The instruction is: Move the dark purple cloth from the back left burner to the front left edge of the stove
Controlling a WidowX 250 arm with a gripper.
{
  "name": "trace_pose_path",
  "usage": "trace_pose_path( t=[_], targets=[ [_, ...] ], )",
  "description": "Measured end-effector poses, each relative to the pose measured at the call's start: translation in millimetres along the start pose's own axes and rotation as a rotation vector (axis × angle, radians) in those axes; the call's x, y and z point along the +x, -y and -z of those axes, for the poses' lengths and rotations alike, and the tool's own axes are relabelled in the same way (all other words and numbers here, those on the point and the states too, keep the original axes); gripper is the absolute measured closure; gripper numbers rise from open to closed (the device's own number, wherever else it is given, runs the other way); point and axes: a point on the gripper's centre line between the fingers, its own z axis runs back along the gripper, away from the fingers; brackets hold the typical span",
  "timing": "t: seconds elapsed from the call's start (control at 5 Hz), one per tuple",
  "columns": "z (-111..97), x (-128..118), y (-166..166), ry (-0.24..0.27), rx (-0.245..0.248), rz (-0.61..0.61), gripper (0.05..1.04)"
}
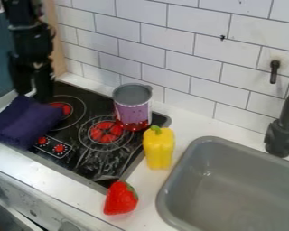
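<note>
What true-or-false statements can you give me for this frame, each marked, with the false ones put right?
1. The dark purple cloth is at the left, near the gripper. True.
2. The yellow bell pepper is inside the sink. False: the yellow bell pepper is on the counter, beside the sink.
3. The purple and red can is upright on the stove top. True.
4. The strawberry is inside the can. False: the strawberry is at the stove top's near corner.
5. The faucet is black. True.
</note>
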Motion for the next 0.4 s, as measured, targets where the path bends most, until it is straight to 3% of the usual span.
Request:
trace_pose_path(
  t=[0.2,0.4],
  targets=[
    [-24,1,21,0.027,0.073,0.059,0.083],
    [-8,-18,39,-0.071,0.115,0.107,0.083]
  ],
)
